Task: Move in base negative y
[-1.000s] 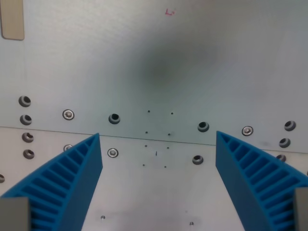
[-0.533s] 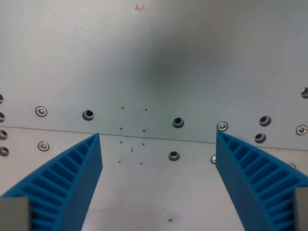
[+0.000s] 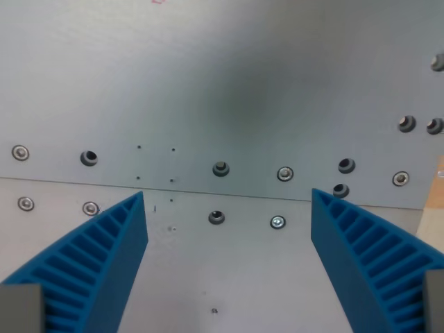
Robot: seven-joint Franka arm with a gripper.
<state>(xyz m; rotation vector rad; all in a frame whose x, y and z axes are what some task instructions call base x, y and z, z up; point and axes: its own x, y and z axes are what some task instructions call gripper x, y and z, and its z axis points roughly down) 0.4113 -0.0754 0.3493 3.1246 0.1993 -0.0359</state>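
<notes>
My gripper [image 3: 227, 208] is open and empty; its two blue ribbed fingers [image 3: 90, 267] stand wide apart at the bottom left and bottom right of the wrist view. Below them lies a grey metal table plate [image 3: 229, 83] with a seam [image 3: 222, 195] running across the view. Nothing is between the fingers. A soft dark shadow lies on the plate above the middle.
Screws and bolt holes dot the plate along the seam, such as a screw [image 3: 284, 173] and a hole [image 3: 216, 218]. More holes sit at the upper right [image 3: 406, 124]. A pale wooden edge [image 3: 433, 208] shows at the far right.
The whole scene has slid toward the wrist view's left, so the camera has moved to the right over the plate. The fingers stay open the same width.
</notes>
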